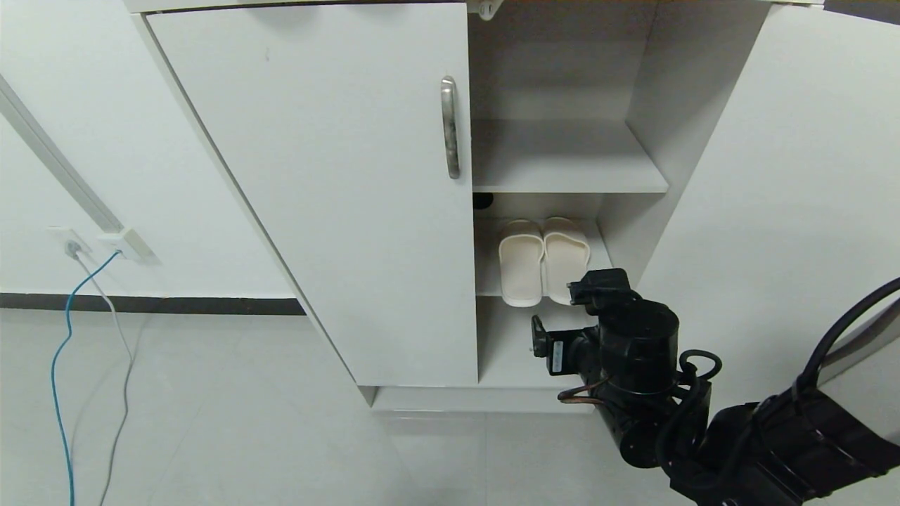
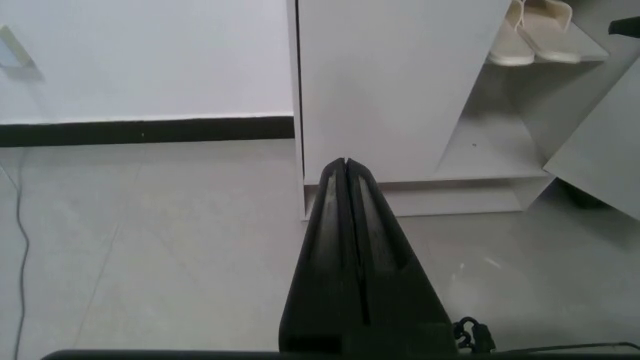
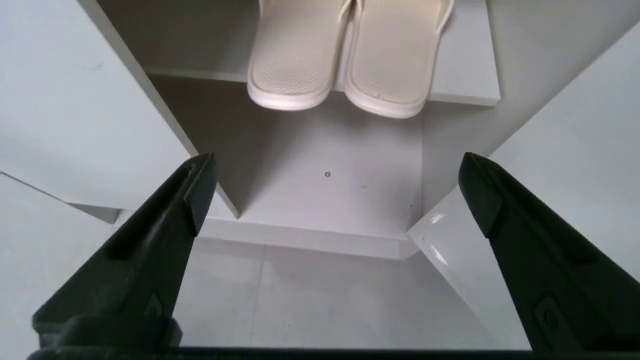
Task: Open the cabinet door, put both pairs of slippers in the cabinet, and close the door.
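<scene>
Right end effector (image 3: 335,175): fingers apart, empty, low before the cabinet (image 1: 562,161). Left end effector (image 2: 345,175): fingers together, empty, over the floor (image 2: 150,250). Right door (image 1: 773,211): open, close beside our right arm; we judge a careless swing could strike it. Slippers (image 1: 543,260): one pair on the middle shelf (image 1: 486,270), heels at its front edge; a brush could tip them out.

Right hand (image 3: 337,175) spread, left hand (image 2: 345,172) closed

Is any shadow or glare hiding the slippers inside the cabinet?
Head view: slippers evenly lit, upper shelf shaded, small glint on the door handle. Right wrist view: slippers plainly lit, soft shadow on the bottom shelf beneath them.
</scene>
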Tool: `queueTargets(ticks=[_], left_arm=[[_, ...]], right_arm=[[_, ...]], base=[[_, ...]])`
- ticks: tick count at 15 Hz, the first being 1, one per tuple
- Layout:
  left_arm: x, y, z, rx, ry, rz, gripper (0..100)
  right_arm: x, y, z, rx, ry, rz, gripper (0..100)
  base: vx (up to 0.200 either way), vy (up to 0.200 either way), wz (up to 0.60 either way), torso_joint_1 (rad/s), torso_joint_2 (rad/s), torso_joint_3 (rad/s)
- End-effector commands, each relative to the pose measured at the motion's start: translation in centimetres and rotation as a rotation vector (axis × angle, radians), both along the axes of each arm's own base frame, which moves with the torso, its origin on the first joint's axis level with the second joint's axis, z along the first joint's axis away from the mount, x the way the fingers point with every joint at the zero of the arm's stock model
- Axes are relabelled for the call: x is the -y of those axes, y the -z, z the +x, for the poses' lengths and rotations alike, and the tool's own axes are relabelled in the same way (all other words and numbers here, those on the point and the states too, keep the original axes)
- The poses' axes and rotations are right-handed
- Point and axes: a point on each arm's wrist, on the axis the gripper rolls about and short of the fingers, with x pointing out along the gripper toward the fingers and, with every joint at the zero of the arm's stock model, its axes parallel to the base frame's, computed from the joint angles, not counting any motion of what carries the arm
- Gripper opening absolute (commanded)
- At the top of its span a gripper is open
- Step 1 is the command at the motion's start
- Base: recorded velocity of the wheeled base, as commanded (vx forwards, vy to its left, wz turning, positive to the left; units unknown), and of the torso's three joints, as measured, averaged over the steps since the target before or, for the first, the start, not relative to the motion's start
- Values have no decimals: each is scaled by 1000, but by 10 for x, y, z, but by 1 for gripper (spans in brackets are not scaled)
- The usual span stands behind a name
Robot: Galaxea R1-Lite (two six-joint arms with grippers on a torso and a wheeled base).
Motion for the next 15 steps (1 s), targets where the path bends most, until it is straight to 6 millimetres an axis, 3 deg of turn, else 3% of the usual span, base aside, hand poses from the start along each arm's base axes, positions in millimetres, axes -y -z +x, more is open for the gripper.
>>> queueTargets(ticks=[1,6,15], left_arm=[[0,0,0,-2,-1,0,0],[0,0,0,-2,-1,0,0],[0,0,0,0,-1,0,0]], right_arm=[[0,1,0,-2,-1,-1,100],[0,1,0,-2,-1,-1,100],[1,-2,-1,26,18,9,100]], base=[[0,0,0,0,0,0],[0,0,0,3,1,48],[0,0,0,1,3,199]])
